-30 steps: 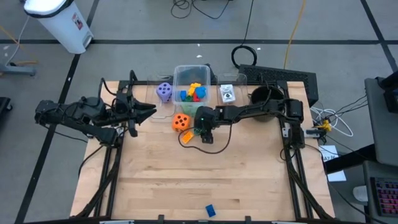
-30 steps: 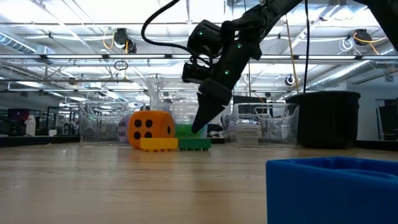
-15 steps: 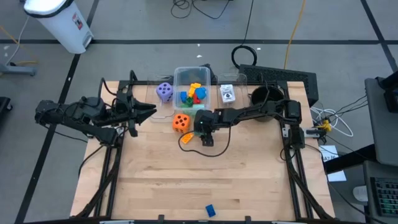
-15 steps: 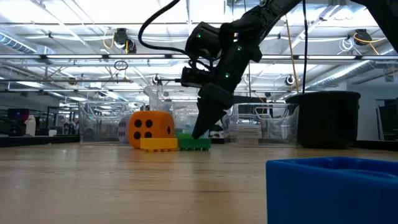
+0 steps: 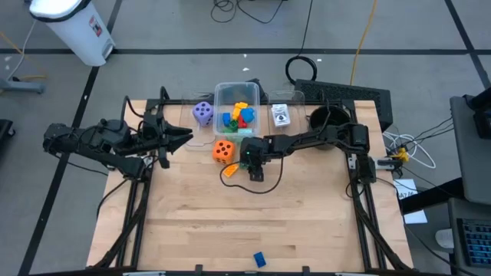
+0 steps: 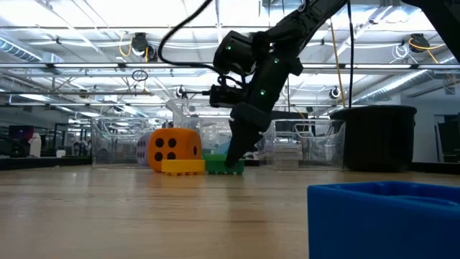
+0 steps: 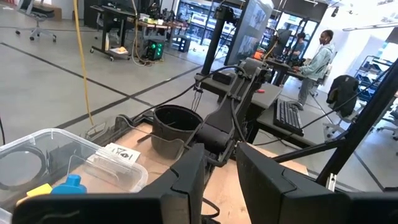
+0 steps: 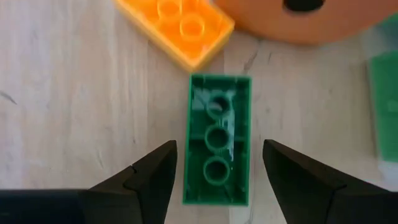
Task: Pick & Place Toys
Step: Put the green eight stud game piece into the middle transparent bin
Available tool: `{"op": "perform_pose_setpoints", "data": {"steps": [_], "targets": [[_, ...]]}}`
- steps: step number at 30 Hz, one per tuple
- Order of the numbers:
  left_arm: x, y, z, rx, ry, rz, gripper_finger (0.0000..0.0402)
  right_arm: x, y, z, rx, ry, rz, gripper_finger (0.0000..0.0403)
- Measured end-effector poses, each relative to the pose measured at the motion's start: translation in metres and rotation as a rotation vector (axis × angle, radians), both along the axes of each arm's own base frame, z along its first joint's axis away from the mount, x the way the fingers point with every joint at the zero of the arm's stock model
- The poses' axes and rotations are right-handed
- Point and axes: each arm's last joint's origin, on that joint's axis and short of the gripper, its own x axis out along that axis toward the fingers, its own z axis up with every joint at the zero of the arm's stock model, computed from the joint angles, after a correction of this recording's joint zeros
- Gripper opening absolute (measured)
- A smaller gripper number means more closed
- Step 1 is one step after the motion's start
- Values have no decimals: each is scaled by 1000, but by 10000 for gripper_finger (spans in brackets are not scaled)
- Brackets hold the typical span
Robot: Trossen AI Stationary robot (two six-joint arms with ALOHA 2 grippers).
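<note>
A green brick (image 8: 217, 146) lies on the table, its hollow underside up, next to a yellow brick (image 8: 177, 28) and the orange die (image 8: 292, 18). My right gripper (image 8: 219, 149) is open and points down over the green brick, one finger on either long side, apart from it. In the low view its fingertips (image 6: 235, 160) reach down to the green brick (image 6: 221, 166). My left gripper (image 5: 186, 136) waits, only slightly open, at the table's left, level above it. The purple die (image 5: 202, 113) stands at the far edge.
A clear tub (image 5: 230, 90) with several coloured bricks stands at the far edge, a white card (image 5: 280, 115) in a clear box beside it, then a black pot (image 5: 326, 119). A blue brick (image 5: 259, 260) lies at the near edge. The table's middle is bare wood.
My right gripper has come down over the green brick and shifted slightly toward the table's near edge. Its fingertips now stand at the brick's level. The brick has stayed where it was.
</note>
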Motion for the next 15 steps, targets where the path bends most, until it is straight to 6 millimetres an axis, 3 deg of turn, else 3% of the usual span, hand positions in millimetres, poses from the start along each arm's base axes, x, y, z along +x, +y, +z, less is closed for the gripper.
{"op": "perform_pose_setpoints", "data": {"steps": [9, 15], "targets": [[0, 0, 0, 0, 0, 0, 97, 2, 21, 1, 34, -3, 38, 201], [0, 0, 0, 0, 0, 0, 97, 2, 25, 1, 77, -5, -29, 140]]}}
